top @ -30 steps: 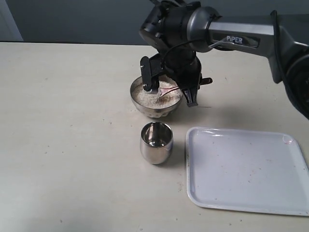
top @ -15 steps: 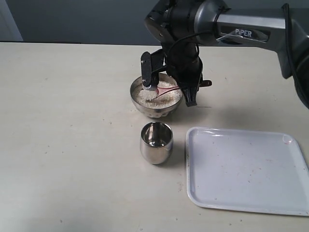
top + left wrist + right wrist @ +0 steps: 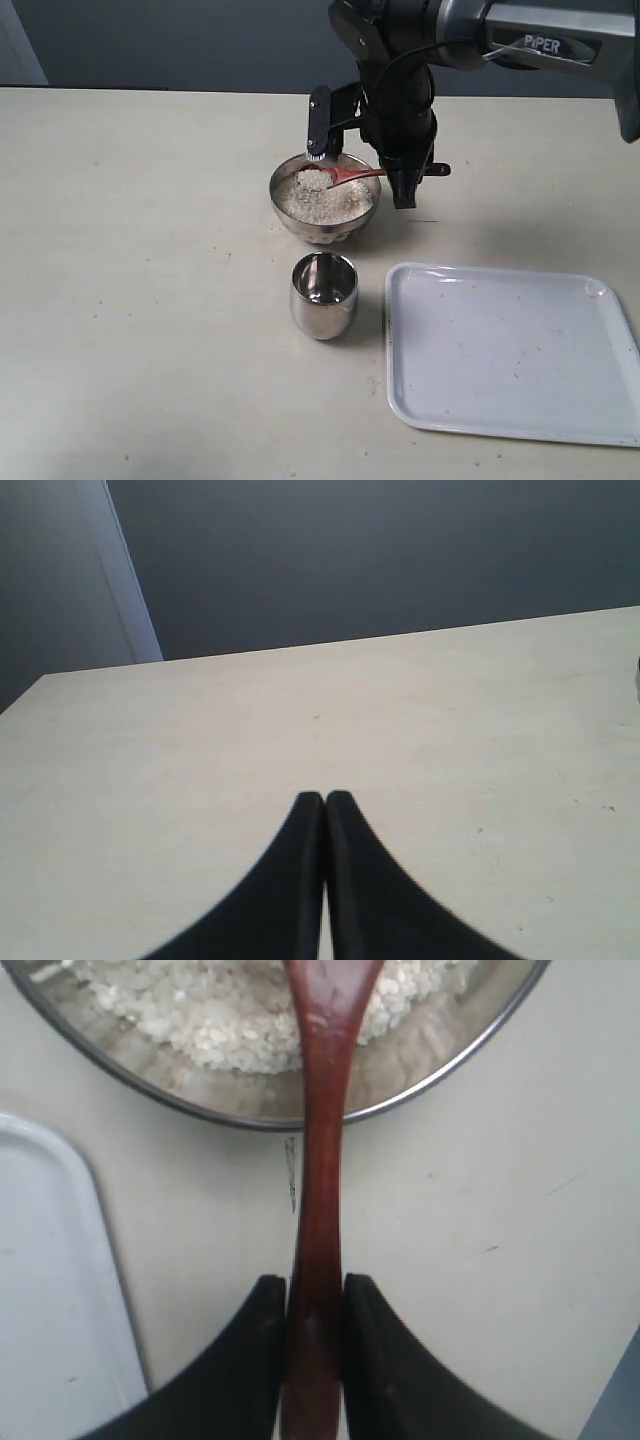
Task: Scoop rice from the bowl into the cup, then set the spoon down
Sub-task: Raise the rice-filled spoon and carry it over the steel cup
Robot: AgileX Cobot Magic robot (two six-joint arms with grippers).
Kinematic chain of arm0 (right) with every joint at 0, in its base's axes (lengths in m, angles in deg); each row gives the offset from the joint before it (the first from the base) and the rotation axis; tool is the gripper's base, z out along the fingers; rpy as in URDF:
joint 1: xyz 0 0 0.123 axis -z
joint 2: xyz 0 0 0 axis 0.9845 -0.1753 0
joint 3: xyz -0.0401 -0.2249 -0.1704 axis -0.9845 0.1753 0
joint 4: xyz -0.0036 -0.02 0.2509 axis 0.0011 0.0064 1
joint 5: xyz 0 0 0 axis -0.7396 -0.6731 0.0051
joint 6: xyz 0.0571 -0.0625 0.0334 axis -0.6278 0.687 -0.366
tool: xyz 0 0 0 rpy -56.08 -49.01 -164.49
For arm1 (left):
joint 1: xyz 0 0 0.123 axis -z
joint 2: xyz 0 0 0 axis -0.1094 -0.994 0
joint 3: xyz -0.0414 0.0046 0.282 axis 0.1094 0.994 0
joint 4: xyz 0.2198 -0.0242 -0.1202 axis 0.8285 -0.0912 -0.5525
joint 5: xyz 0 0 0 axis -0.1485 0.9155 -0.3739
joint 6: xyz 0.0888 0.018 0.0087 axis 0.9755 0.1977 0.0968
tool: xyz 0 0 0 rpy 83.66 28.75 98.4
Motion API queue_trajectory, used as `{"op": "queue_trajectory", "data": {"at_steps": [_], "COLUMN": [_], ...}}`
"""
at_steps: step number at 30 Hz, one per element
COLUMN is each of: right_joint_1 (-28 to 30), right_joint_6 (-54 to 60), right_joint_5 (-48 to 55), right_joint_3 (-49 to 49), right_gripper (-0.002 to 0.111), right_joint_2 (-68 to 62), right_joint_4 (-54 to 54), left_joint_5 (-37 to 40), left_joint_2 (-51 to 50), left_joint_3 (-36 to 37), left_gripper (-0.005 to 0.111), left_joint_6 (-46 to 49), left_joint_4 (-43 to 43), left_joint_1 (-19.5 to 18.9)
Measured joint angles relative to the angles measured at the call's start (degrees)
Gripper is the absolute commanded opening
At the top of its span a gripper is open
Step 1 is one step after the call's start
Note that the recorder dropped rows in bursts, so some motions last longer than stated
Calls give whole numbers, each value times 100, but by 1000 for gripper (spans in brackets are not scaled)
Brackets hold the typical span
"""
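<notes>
- Toward the far edge of the table [image 3: 150, 300], about midway along it, sits the bowl [image 3: 322, 228], upright, with a pale heap of rice [image 3: 325, 203] filling most of it
- Over that bowl I see the spoon [image 3: 350, 175] lying almost level, its head above the rice on the far side of the bowl and its handle running out past the right rim
- On the spoon's head sits a small mound of grains, and the head looks clear of the heap below it
- My right gripper [image 3: 403, 195] hangs just past the bowl's right rim, fingers pointing down at the table; in the right wrist view its jaws are clamped on the spoon's handle from both sides, with the wood filling the gap between them
- A short stub of the handle shows beyond the gripper, on the side away from the bowl
- Nearer the front edge than the bowl, just in front of it and not touching it, stands the cup [image 3: 324, 295], upright with its mouth open to the top; its inside is all reflections, so I cannot tell whether any grains lie in it
- Just to the right of the cup, toward the front right corner of the table, lies a flat white tray [image 3: 510, 350] with a few dark specks on it
- My left gripper [image 3: 325, 798] shows only in its own wrist view: its jaws are pressed together with nothing between them, above bare table
</notes>
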Motion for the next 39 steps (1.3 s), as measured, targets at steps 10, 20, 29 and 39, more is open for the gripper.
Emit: {"op": "queue_trajectory", "data": {"at_steps": [10, 20, 29, 39], "right_joint_1": [11, 41, 405, 462], "right_joint_6": [12, -93, -117, -117], "right_joint_5": [0, 0, 0, 0], "right_joint_3": [0, 0, 0, 0], "right_gripper": [-1, -1, -1, -1], "right_joint_2": [47, 153, 247, 247], "right_joint_4": [412, 536, 958, 1283], "left_joint_5": [0, 0, 0, 0], "left_joint_2": [0, 0, 0, 0], "left_joint_3": [0, 0, 0, 0], "left_gripper": [1, 1, 1, 1], "left_joint_6": [0, 0, 0, 0], "left_joint_4": [0, 0, 0, 0], "left_joint_1": [0, 0, 0, 0]}}
